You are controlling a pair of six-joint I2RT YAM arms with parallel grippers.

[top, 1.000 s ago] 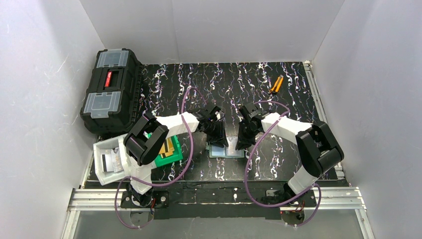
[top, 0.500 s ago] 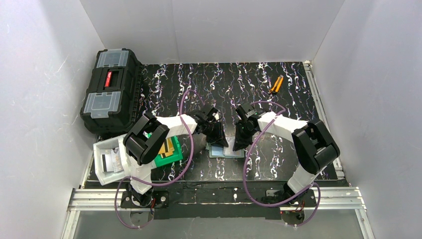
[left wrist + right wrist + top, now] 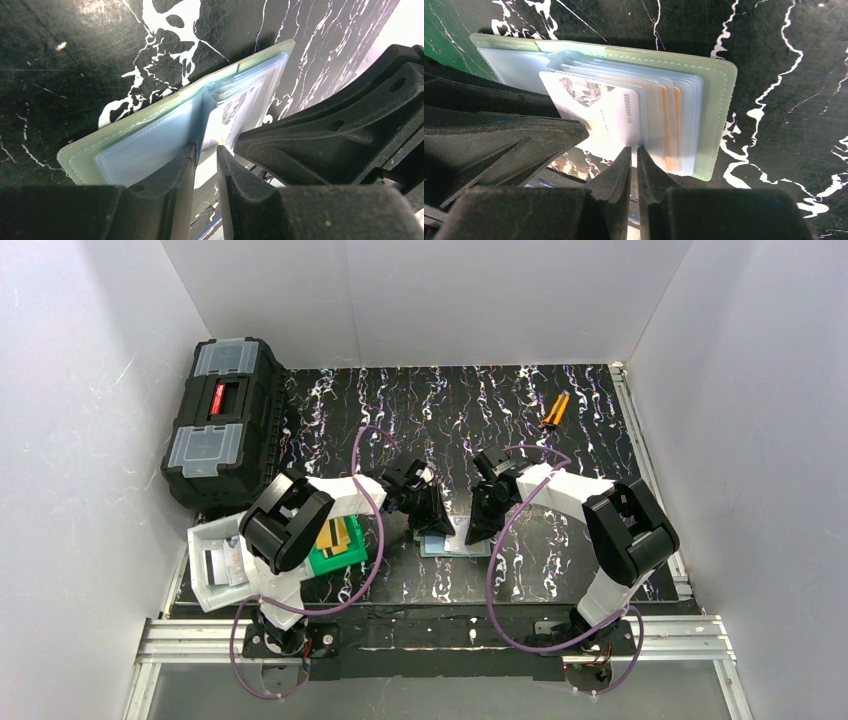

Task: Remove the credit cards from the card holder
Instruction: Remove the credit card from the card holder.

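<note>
Left gripper (image 3: 206, 150) jaws are set narrow, with only a slim gap between them. The tips are placed at the middle fold of the holder (image 3: 150, 140), against its pale blue left panel. Whether a leaf of the holder is pinched there cannot be told.

The holder is laid open and flat on the table (image 3: 450, 400), between the two arms' fingers, and a pale green rim is seen around its glossy blue-grey pockets. Clear sleeves are fanned over the holder's right half. A white card (image 3: 599, 110) with printed digits is seen on top of them, and orange cards (image 3: 669, 130) are shown edge-on in the sleeves nearer the holder's right rim.

At the holder's near edge, the right gripper (image 3: 634, 150) jaws are brought almost together, with the tips at the near edge of the white card. Whether that card is pinched cannot be told.

Well to the holder's left and farther back, a black toolbox (image 3: 222, 420) is placed at the table's corner. On the holder's left, at about its depth, a white bin (image 3: 200, 585) is seen. Between that bin and the holder stands a green bin (image 3: 345, 562), in which gold cards (image 3: 335, 537) are laid. Well to the holder's right and far back, an orange-handled tool (image 3: 553, 410) is laid on the table.
</note>
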